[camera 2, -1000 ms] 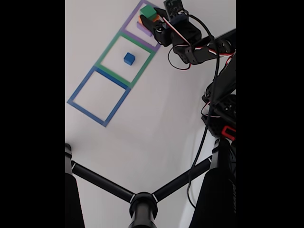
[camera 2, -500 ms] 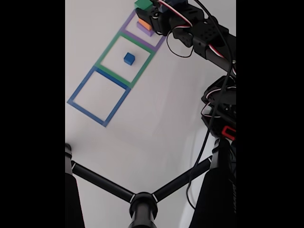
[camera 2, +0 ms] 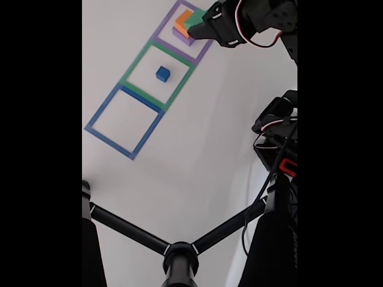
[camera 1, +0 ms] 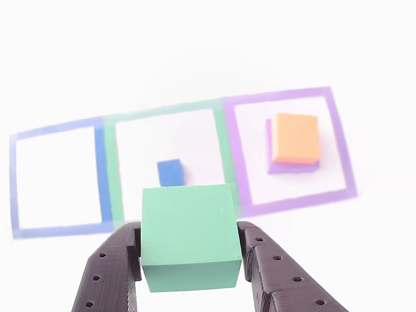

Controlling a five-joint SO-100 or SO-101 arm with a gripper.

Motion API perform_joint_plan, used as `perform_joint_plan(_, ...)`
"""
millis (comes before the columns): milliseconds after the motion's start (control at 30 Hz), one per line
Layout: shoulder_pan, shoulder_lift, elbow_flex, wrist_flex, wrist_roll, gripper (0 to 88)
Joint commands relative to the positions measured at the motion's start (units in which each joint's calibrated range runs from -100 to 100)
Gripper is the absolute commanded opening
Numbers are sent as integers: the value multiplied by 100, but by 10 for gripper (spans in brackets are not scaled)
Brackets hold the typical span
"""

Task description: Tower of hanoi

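Claw closed on green cube, one black finger pressed to each side; cube held clear of the desk. In the fixed view the claw and green cube sit at the top edge, over the purple square's near side.

Three taped squares in a row on the white desk. In the other view: blue square left, green square middle, purple square right. Small blue cube inside the green square. Orange block stacked on a purple block inside the purple square. Blue square holds nothing.

Tripod legs cross the lower fixed view.
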Motion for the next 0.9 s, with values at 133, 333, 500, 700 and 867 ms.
perform_joint_plan(133,-863,-353,-345,166,59,82)
perform_joint_plan(333,-1438,-353,-345,118,59,78)
perform_joint_plan(500,-1898,-353,-326,150,59,78)
perform_joint_plan(700,-2349,-328,-36,-44,59,76)
perform_joint_plan(867,-2512,-377,1346,-1275,59,77)
